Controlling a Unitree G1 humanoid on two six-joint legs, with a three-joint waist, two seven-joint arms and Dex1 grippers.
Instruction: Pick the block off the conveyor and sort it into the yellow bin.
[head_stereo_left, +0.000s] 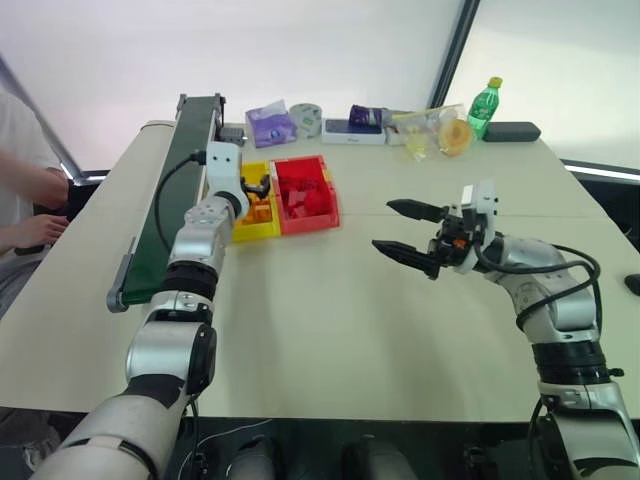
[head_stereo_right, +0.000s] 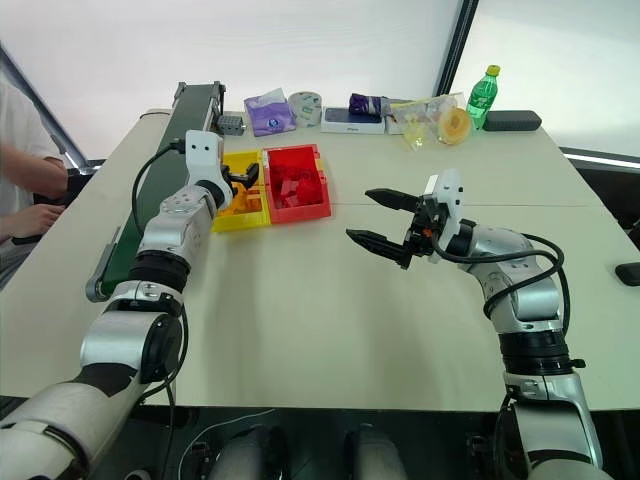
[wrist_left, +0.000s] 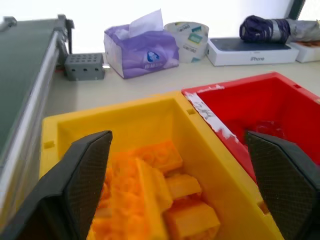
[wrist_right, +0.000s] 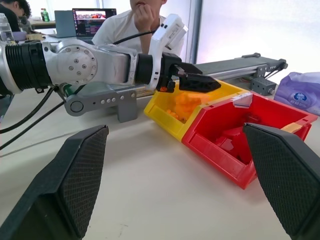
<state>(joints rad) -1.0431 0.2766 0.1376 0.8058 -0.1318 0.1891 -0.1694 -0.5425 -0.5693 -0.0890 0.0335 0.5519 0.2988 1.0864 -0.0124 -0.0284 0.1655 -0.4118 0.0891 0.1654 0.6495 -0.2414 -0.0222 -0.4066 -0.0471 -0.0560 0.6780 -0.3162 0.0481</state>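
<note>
My left gripper (head_stereo_left: 255, 185) hovers open just above the yellow bin (head_stereo_left: 262, 228), which stands beside the conveyor (head_stereo_left: 175, 190). Nothing sits between its fingers (wrist_left: 85, 175). Several yellow-orange blocks (wrist_left: 160, 195) lie heaped inside the yellow bin (wrist_left: 115, 112), one leaning on its edge; I cannot tell which of them is the task's block. My right gripper (head_stereo_left: 382, 225) hangs open and empty over the middle of the table, pointing toward the bins. The right wrist view has the left gripper (wrist_right: 200, 82) over the yellow bin (wrist_right: 165, 120).
A red bin (head_stereo_left: 310, 224) with red bricks touches the yellow bin's right side. Along the table's far edge stand a tissue pack (head_stereo_left: 270, 124), a tape roll (head_stereo_left: 305, 120), a white box (head_stereo_left: 352, 132) and a green bottle (head_stereo_left: 483, 107). A person (head_stereo_left: 25, 190) sits left of the conveyor.
</note>
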